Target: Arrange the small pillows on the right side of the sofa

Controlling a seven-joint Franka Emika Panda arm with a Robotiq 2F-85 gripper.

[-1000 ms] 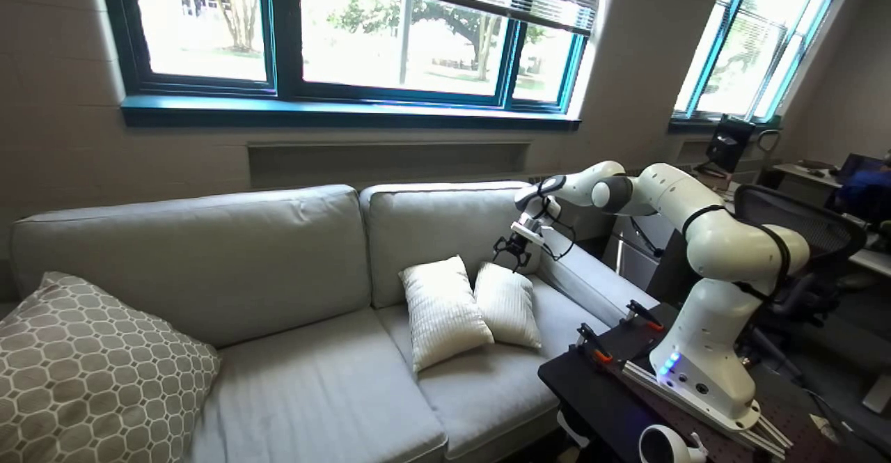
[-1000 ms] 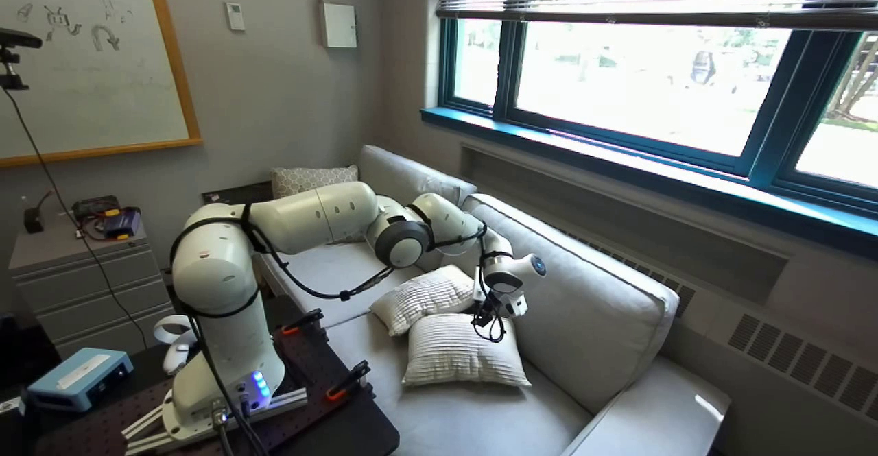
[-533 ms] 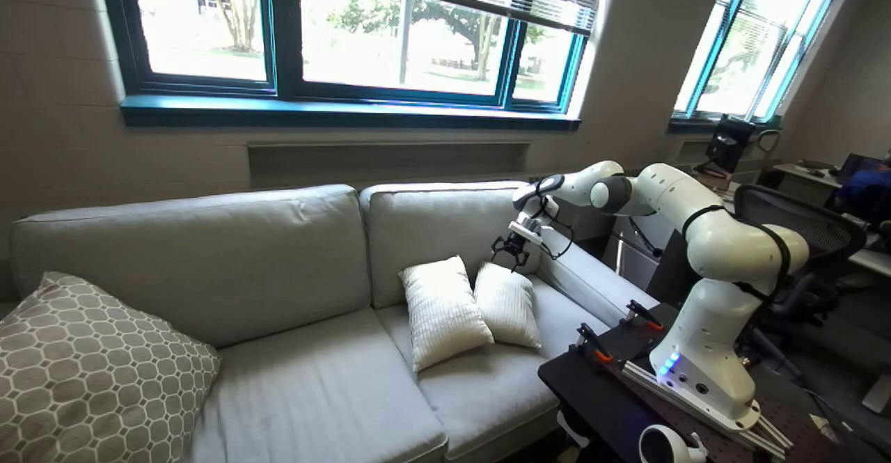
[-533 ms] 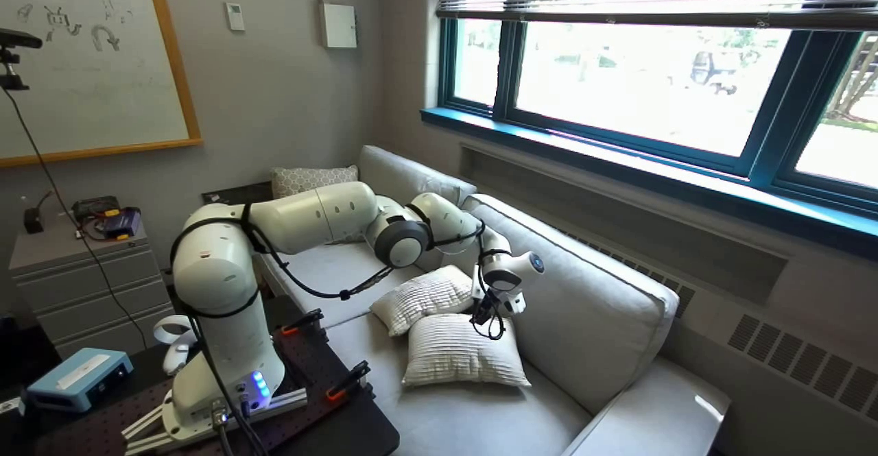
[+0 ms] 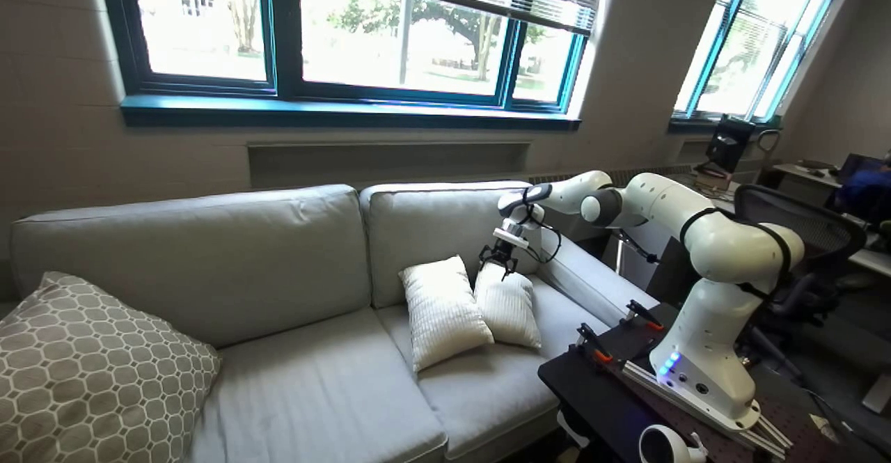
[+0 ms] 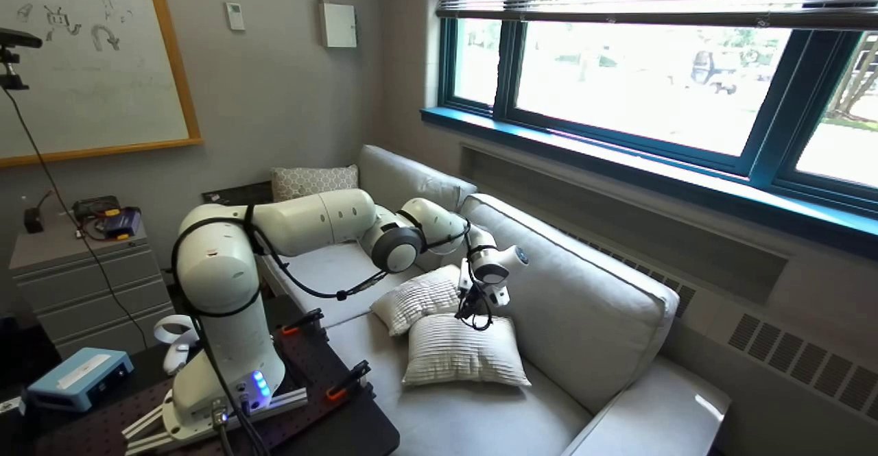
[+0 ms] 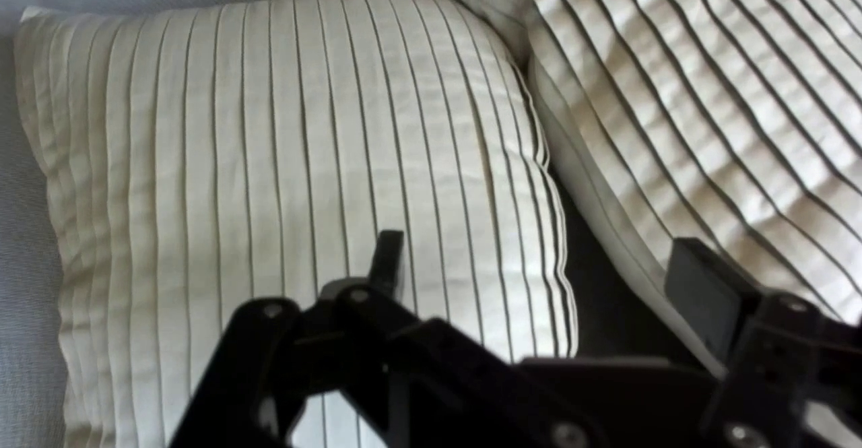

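Note:
Two small white pleated pillows lie side by side at the right seat of the grey sofa (image 5: 313,393) in an exterior view. One pillow (image 5: 445,313) is further left; the other pillow (image 5: 507,313) is nearer the sofa's right arm. My gripper (image 5: 493,270) hangs at the back edge of that right-hand pillow, pointing down. In the wrist view the jaws stand wide apart with nothing gripped. One of the fingers (image 7: 388,256) is over a pillow (image 7: 283,151), the opposite one beside the edge of the second pillow (image 7: 707,111). Whether either fingertip touches fabric, I cannot tell.
A larger lattice-patterned cushion (image 5: 104,372) leans at the sofa's left end. Behind the gripper rises the back cushion (image 5: 445,230), and the padded sofa arm (image 5: 592,282) runs to its right. The black table (image 5: 578,379) carrying the robot base stands against the sofa front.
The gripper has moved left and slightly lower in an exterior view, from beyond the right-hand pillow's corner to over its back edge. The pillows look unmoved.

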